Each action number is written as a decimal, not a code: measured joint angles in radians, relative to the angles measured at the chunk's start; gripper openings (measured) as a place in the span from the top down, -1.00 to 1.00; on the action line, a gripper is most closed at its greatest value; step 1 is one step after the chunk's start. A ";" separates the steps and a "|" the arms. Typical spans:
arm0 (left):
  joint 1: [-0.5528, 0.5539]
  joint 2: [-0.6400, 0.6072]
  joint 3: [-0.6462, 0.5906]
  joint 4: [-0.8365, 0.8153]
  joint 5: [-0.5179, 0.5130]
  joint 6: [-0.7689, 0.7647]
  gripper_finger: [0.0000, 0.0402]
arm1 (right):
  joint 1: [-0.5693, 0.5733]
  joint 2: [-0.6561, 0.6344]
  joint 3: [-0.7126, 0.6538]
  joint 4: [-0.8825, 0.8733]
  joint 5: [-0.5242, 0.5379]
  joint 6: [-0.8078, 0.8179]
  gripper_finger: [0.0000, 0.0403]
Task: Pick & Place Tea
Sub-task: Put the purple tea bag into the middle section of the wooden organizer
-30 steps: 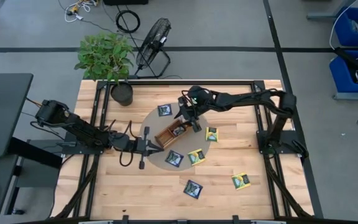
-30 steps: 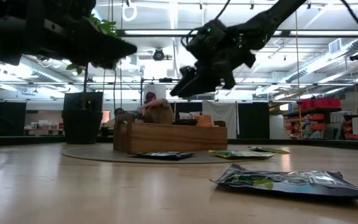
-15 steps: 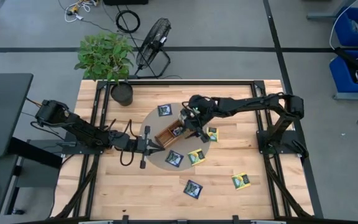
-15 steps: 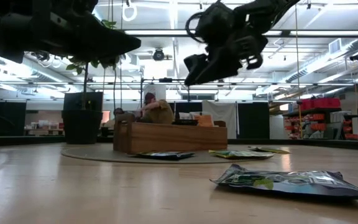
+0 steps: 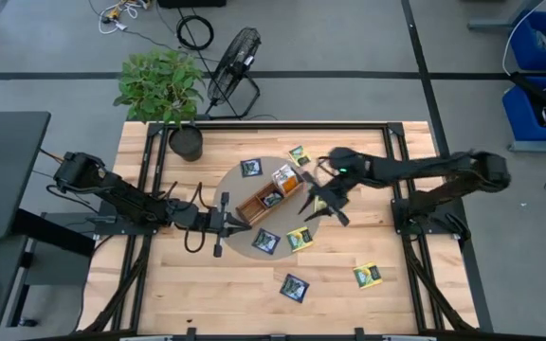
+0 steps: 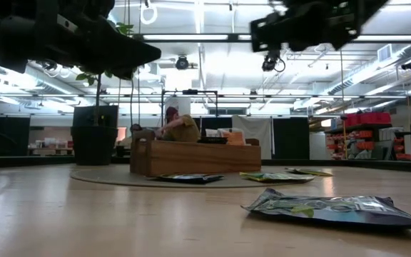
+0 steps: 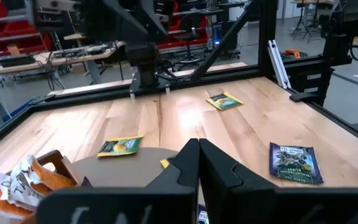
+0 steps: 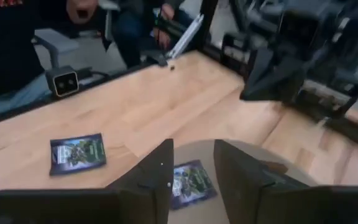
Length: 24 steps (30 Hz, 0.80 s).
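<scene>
Wooden boards formed the table, which filled the middle of the overhead frame, with a potted plant and a floor fan at upper left. We saw a round grey mat at the centre of the table, with a brown wooden tray lying on it at a slant. Tea packets sat bunched at the tray's upper end, and others lay flat around it: a dark one above the tray, a dark one and a yellow-green one below it, another dark one and another yellow-green one lower down on bare wood.

We saw the right gripper right of the tray, raised above the table, its two fingers apart with nothing between them. We saw the left gripper at the mat's left edge, its fingers pressed together and empty.
</scene>
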<state>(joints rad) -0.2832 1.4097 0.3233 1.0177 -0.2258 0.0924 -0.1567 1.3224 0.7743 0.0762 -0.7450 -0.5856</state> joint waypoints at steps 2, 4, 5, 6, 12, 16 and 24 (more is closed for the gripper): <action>0.000 0.000 0.000 -0.005 -0.001 0.002 0.95 | 0.010 -0.064 -0.085 0.118 0.029 0.050 0.41; 0.001 0.000 0.000 -0.009 -0.006 -0.002 0.95 | 0.020 -0.123 -0.167 0.215 0.061 0.094 0.41; 0.002 0.000 0.000 -0.011 -0.007 -0.003 0.95 | 0.027 -0.151 -0.202 0.257 0.081 0.114 0.41; 0.000 0.000 0.004 -0.032 -0.007 0.001 0.95 | 0.034 -0.177 -0.233 0.288 0.108 0.130 0.41; -0.012 0.044 0.165 -0.329 -0.025 0.041 0.95 | 0.058 -0.275 -0.373 0.340 0.217 0.204 0.41; -0.011 0.084 0.281 -0.563 -0.016 0.084 0.95 | 0.062 -0.276 -0.413 0.354 0.249 0.245 0.41; -0.035 0.239 0.415 -0.730 0.025 0.083 0.75 | 0.063 -0.273 -0.445 0.357 0.232 0.280 0.41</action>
<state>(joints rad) -0.3187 1.6488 0.7379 0.2882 -0.2009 0.1754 -0.0937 1.0496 0.3294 0.4331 -0.5132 -0.3058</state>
